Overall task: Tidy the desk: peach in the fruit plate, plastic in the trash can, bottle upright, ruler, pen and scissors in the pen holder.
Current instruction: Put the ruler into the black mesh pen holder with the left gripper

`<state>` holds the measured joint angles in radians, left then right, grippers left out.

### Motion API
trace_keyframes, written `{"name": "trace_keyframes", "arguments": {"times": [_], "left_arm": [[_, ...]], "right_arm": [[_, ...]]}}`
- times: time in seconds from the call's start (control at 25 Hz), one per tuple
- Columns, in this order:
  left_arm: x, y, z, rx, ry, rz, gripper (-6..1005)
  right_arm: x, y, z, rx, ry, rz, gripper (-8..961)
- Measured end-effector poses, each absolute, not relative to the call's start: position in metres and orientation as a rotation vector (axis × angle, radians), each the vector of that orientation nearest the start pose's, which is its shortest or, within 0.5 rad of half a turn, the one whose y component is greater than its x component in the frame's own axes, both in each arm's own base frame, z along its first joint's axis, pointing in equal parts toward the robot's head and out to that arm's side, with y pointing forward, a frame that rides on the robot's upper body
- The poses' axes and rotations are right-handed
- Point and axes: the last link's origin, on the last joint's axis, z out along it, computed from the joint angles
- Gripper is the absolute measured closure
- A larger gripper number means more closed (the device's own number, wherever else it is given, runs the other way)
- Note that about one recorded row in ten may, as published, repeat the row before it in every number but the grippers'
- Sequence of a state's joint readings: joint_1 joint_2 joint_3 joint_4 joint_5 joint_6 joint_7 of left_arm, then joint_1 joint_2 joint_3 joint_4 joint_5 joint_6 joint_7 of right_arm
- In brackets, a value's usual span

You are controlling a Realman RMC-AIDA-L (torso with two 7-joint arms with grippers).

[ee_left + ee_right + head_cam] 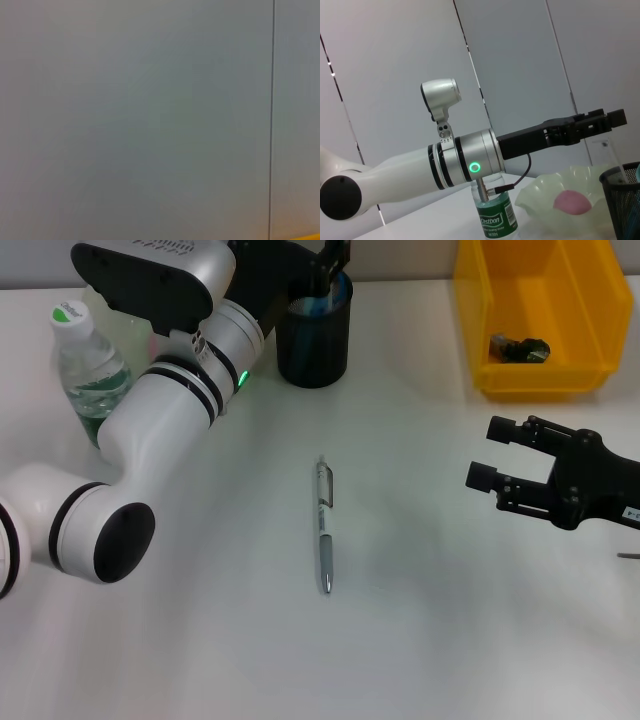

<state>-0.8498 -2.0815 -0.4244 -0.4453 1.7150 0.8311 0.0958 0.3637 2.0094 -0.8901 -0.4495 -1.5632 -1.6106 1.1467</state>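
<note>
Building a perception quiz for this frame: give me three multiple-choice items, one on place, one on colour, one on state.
1. Where does the pen lie?
A. in the pen holder
B. flat on the desk
C. in the yellow bin

2. What colour is the pen holder?
A. black
B. red
C. white

3. How is the right claw?
A. shut on the pen
B. shut on the bottle
C. open, holding nothing

Answers:
1 B: the pen lies alone on the white desk, between the two arms.
2 A: it is a black mesh cup, with the left claw above it.
3 C: its fingers are spread, with nothing between them.
</note>
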Motion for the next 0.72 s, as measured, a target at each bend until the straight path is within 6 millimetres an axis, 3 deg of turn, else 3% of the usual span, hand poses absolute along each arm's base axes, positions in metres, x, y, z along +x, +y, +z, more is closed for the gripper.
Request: {"name": "trace_keyframes", "arguments": {"times": [0.16, 0.52, 0.72], "left_arm": [[-0.156, 0.415, -0.096, -1.914, -0.508, -0.799, 205], [-0.152, 0.392, -0.093, -1.969, -0.532, -1.023, 206], [-0.176, 0.366, -0.077, -1.982, -0.549, -1.174, 208]], "right_arm": [[0.293, 0.283, 0.004, -2.545, 0.619, 1.014, 178], [0.297, 0.286, 0.017, -2.487, 0.677, 1.050, 178], [0.292, 0.288, 0.028, -2.515, 0.692, 1.081, 178]]}}
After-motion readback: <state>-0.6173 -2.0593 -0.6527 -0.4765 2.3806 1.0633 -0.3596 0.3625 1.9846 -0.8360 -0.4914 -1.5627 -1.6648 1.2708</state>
